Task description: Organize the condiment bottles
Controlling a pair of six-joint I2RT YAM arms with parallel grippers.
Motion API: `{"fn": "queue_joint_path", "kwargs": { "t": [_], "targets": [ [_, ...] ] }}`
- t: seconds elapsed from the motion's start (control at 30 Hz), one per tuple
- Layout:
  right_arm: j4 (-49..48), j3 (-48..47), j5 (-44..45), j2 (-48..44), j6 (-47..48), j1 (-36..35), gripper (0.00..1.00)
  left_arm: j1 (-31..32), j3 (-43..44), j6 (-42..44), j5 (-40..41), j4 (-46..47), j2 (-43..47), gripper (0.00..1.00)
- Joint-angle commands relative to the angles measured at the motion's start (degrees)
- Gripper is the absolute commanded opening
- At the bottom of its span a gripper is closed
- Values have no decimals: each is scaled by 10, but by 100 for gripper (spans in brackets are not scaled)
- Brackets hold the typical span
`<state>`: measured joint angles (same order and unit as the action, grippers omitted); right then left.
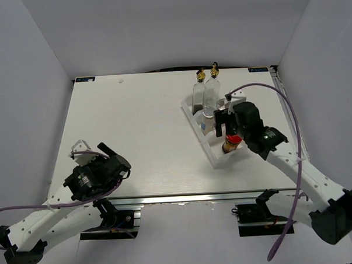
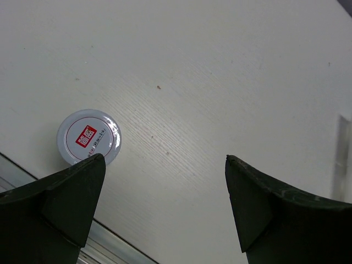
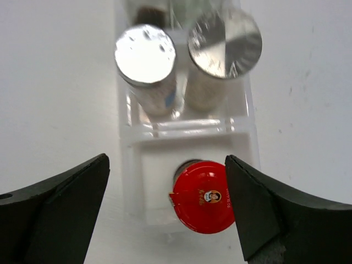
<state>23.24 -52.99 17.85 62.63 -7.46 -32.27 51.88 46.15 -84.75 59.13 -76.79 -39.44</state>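
White table (image 1: 141, 127) seen from above, with two arms mounted at its near edge: the left arm (image 1: 45, 219) bends low over the near-left corner, and the right arm (image 1: 306, 179) reaches out to a white three-compartment tray (image 1: 207, 153) lying slantwise on the right half of the table. The left gripper (image 2: 165, 159) has its jaws spread wide over bare tabletop and grasps nothing; the right gripper (image 3: 166, 158), likewise spread wide and empty, hangs above the near end of the tray. Two tall clear glass bottles (image 1: 199, 91) with gold spouts stand upright side by side in the far compartment. Two white silver-lidded cylinders (image 3: 146, 55) stand side by side in the middle compartment, seen lid-on in the right wrist view. The red-capped brown jar (image 3: 203, 197) stands in the compartment nearest the arms, its cap between the right gripper's fingers in the wrist view but below them and untouched. The short pale-lidded jar (image 2: 88, 137), its lid bearing a red label, sits apart from the tray on the table close to the near edge rail, just beside one finger of the left gripper in the left wrist view
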Motion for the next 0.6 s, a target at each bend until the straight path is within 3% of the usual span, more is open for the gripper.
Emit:
{"fn": "queue_joint_path", "kwargs": {
  "t": [0.0,0.23,0.33,0.47,0.57],
  "targets": [
    [-99,-4,-62,-52,25,-1,89,2,3,-40,30,-40,12,98],
    [-150,3,-33,-95,14,-2,89,1,55,1,55,-1,-95,98],
    [-166,17,-39,-102,7,-1,89,-18,75,85,43,79,-122,98],
    [-164,22,-30,-95,8,-1,89,-163,77,303,-106,242,-164,98],
    [-167,30,-25,-92,10,0,89,-221,108,339,-160,249,-221,98]
  ]
}}
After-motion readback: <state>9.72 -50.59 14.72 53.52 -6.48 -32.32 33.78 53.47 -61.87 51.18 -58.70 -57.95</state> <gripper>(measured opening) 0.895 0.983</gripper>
